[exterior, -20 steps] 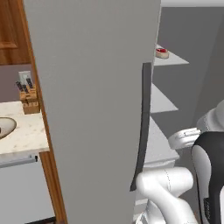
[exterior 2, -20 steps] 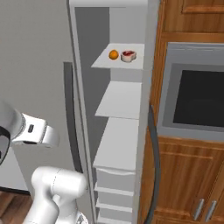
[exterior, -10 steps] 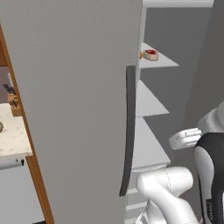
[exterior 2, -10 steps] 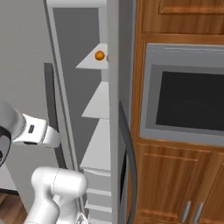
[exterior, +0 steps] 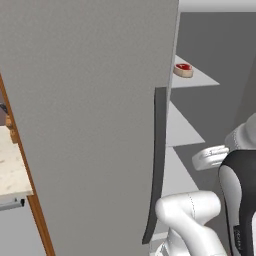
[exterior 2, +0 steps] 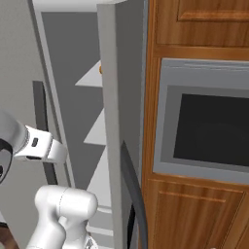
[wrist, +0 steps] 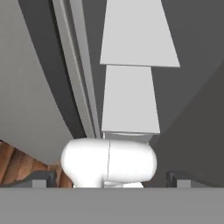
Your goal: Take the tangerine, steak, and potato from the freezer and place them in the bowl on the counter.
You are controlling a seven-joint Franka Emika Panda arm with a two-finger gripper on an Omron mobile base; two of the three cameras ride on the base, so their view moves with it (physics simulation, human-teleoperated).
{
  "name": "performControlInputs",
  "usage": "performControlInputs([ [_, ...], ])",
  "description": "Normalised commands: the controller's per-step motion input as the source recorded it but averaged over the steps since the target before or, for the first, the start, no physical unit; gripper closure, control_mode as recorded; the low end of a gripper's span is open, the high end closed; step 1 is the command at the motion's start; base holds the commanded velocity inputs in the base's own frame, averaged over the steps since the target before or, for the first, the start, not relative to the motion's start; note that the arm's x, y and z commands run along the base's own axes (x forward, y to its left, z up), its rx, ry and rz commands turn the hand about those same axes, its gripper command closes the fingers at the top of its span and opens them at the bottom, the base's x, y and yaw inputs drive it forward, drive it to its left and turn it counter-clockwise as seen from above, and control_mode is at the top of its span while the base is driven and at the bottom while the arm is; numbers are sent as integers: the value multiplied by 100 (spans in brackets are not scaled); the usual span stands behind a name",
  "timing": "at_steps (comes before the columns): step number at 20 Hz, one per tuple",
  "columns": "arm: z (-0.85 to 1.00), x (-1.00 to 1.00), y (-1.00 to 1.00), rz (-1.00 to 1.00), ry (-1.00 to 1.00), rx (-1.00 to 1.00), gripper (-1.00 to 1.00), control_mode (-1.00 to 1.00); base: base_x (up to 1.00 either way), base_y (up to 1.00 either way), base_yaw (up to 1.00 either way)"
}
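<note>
The freezer stands open, and its big grey door [exterior: 90, 125] with a long dark handle [exterior: 157, 165] takes up most of the left base view. The steak [exterior: 183, 69], red with a pale rim, lies on the top pale shelf [exterior: 197, 77]. Just a sliver of the orange tangerine [exterior 2: 100, 69] peeks from behind a grey panel [exterior 2: 109, 121] in the right base view. My gripper [wrist: 111, 180] is open and holds nothing, looking along the lower freezer shelves [wrist: 131, 100]. The potato is hidden, and the bowl is out of view. A strip of the counter [exterior: 10, 165] shows at far left.
To the right of the freezer stand wooden cabinets [exterior 2: 194, 24] with a built-in oven [exterior 2: 209, 126]. A second dark curved handle [exterior 2: 131, 189] runs down the grey panel's edge. Wood floor [wrist: 22, 162] shows low in the hand view.
The whole picture has shifted: the base has moved, so the freezer door now looms larger, the counter has slid off left, and the tangerine is partly cut off. The foods lie unmoved.
</note>
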Motion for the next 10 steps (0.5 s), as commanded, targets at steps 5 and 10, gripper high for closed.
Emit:
performControlInputs([
  [5, 0, 4, -10, 0, 0, 1, -100, -100, 19, -27, 0],
  [10, 26, 32, -52, 0, 0, 4, -100, -100, 0, 0, 0],
])
